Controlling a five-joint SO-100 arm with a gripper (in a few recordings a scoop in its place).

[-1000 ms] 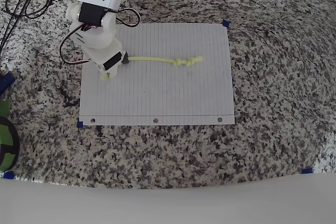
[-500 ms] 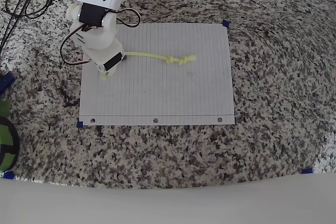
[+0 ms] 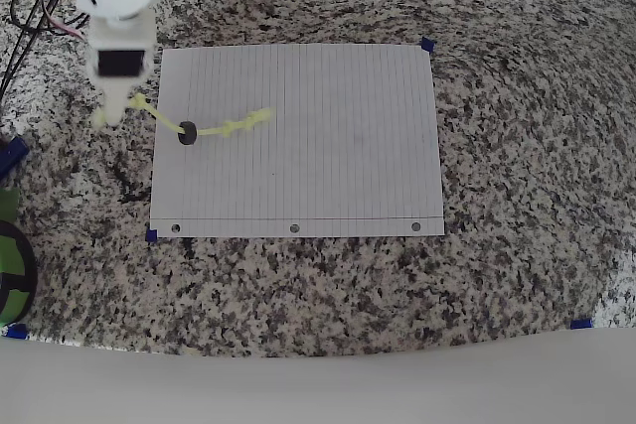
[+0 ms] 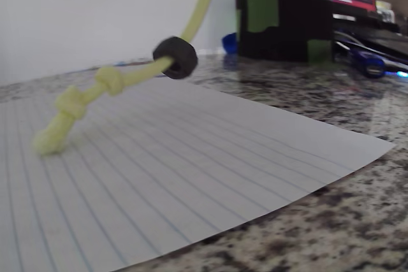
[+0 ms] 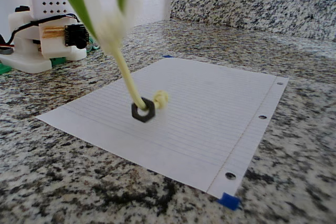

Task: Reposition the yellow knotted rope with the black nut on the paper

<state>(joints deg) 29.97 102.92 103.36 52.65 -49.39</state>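
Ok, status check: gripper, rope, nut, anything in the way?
Gripper shut on yellow rope, off the paper's left edge overhead. Black nut threaded on cord, raised off the sheet. Free knotted end touching paper. Nothing in the way.

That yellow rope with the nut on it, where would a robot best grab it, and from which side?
By the end beyond the black nut, coming from above. The yellow knotted rope is thin, and the gripper has that end lifted off the paper, the nut hanging on the cord before the far knot.

One yellow knotted rope (image 3: 224, 128), one black nut (image 3: 187, 133), one paper (image 3: 318, 166).
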